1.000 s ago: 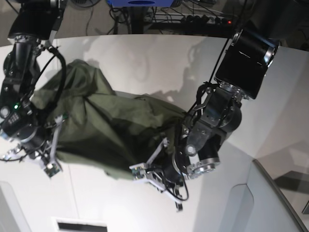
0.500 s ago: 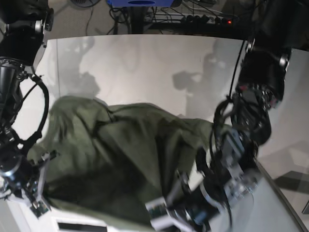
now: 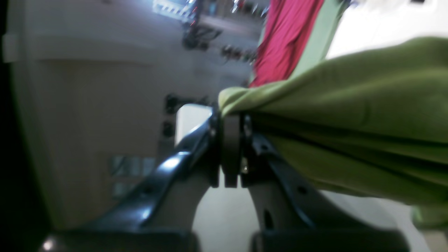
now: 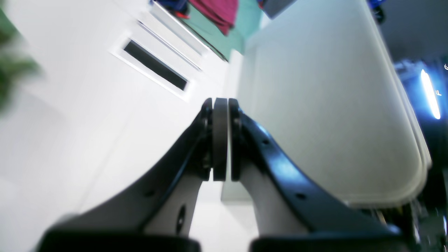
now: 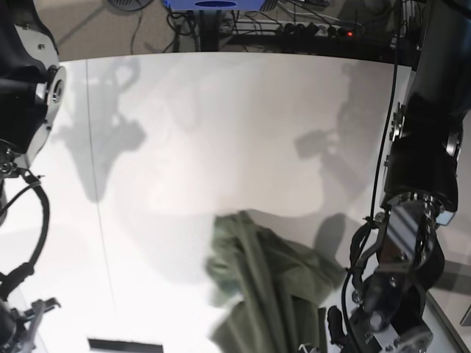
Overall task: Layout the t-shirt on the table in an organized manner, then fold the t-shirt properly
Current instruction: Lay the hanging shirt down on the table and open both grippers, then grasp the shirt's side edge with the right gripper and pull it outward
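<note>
The olive-green t-shirt (image 5: 265, 287) hangs in a bunched, crumpled column over the near part of the white table (image 5: 221, 132). My left gripper (image 3: 231, 119) is shut on an edge of the t-shirt (image 3: 350, 105), which drapes away to the right in the left wrist view. In the base view that arm (image 5: 412, 220) stands at the lower right, and its jaws run off the bottom edge of the picture. My right gripper (image 4: 220, 108) is shut with its pads together and nothing between them, held over the table (image 4: 87, 122). Only a green blur (image 4: 10, 70) shows at that view's left edge.
A thin dark seam line (image 5: 92, 147) runs down the table's left side. A dark slot (image 5: 125, 344) sits at the near edge and also shows in the right wrist view (image 4: 155, 70). A grey angled panel (image 4: 315, 105) lies beside the right gripper. Red fabric (image 3: 283, 35) hangs in the background.
The t-shirt was stretched between both grippers. Now it hangs bunched from the left gripper alone, nearer the front. Both arms have swung outward and toward the near edge.
</note>
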